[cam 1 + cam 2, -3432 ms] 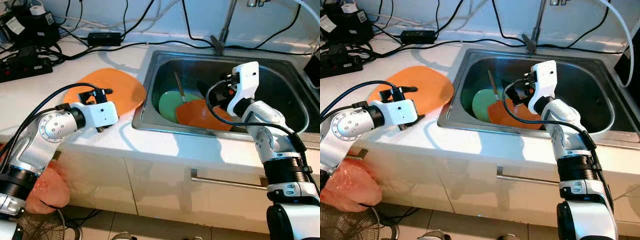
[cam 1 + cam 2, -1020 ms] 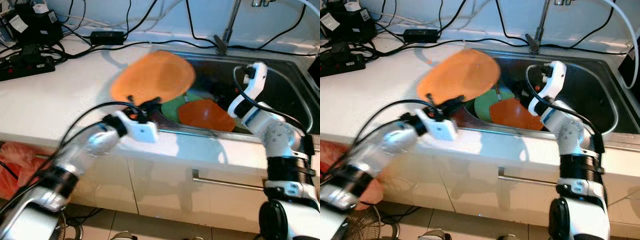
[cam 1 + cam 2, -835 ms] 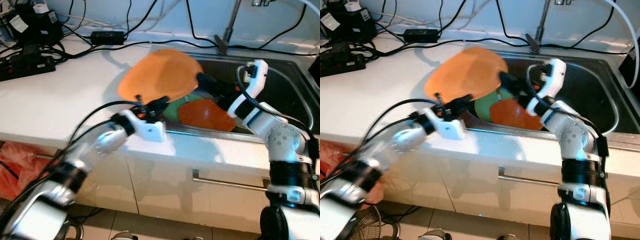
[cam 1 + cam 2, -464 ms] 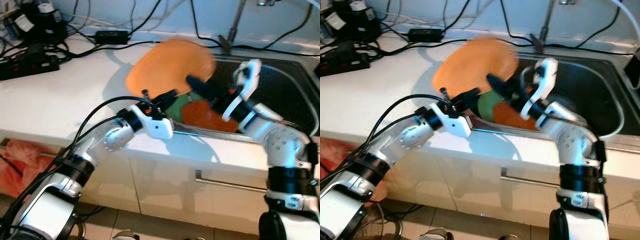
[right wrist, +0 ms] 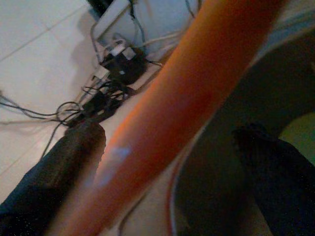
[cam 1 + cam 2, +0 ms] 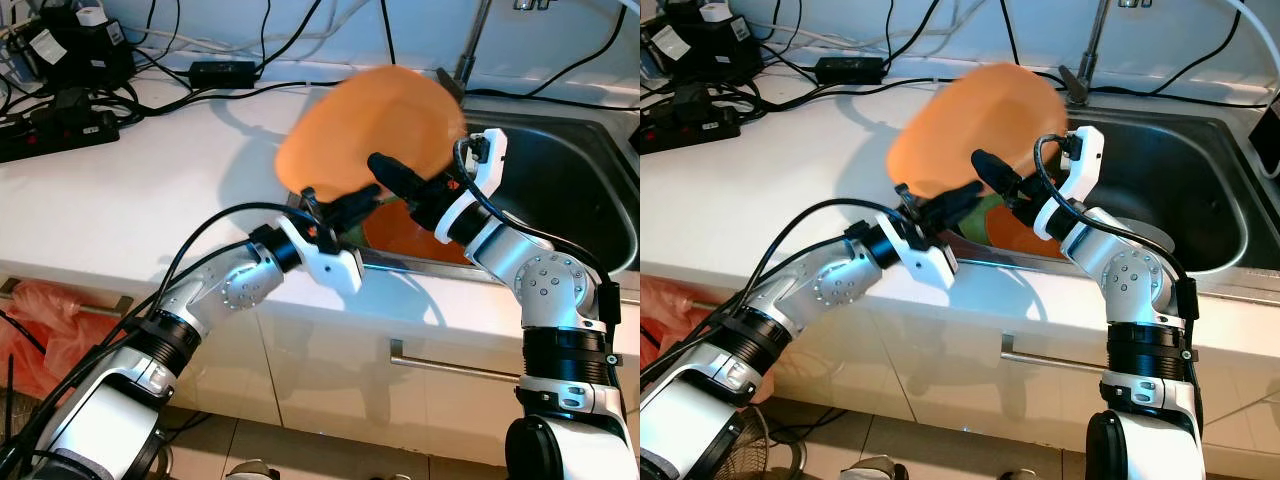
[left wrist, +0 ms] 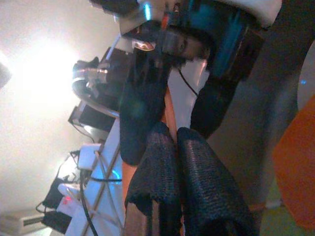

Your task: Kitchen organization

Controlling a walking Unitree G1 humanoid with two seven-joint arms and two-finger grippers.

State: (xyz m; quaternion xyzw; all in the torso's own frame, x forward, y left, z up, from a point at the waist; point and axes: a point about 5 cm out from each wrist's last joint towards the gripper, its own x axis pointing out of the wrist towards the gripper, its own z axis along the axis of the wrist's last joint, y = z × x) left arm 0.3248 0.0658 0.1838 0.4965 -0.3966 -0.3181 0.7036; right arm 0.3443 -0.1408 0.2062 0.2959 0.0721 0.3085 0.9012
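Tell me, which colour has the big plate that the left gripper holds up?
The plate is orange; it shows best in the left eye view.

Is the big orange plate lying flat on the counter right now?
No, the orange plate is lifted, tilted above the sink edge, pinched by the left gripper.

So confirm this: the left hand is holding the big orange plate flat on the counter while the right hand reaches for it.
Not flat on the counter. The left hand holds the big orange plate raised and tilted over the sink edge, as the left eye view shows. The right hand does reach for it.
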